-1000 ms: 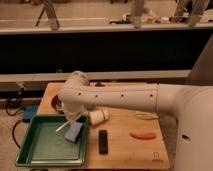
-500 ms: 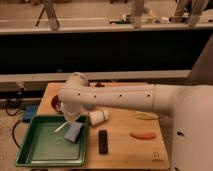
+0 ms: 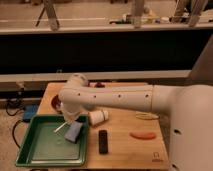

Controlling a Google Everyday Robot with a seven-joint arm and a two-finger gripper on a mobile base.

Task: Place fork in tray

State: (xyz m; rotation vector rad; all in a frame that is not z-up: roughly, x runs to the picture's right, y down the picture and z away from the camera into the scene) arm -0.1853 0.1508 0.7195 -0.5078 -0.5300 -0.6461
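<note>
So my arm has swung a bit further left over the last second and my pincer [image 3: 70, 121] now hangs over the right-hand side of the green tray [image 3: 31, 150], where a moment ago it was closer to the rim. The fork [image 3: 60, 127] has come along with it: that thin pale sliver pokes out down and to the left from the pincer tip, slanted, over the tray floor. It reads to me as pinched in the pincer, though my own arm hides most of the grip, so I can't swear the fork isn't already touching the tray bottom.

Just under the pincer there's a blue block [image 3: 73, 132] lying inside the tray against its right wall. That's the thing I'd watch, since the fork could land half on it.

Out on the desk [image 3: 122, 145], nothing has budged: white cup [image 3: 98, 116] on its side just beside the tray, black bar [image 3: 103, 141] below it, orange carrot-like piece [image 3: 143, 135] and yellowish flat piece [image 3: 147, 116] well off to the right.

My guess is the carry part is basically done and what's left is letting go.
</note>
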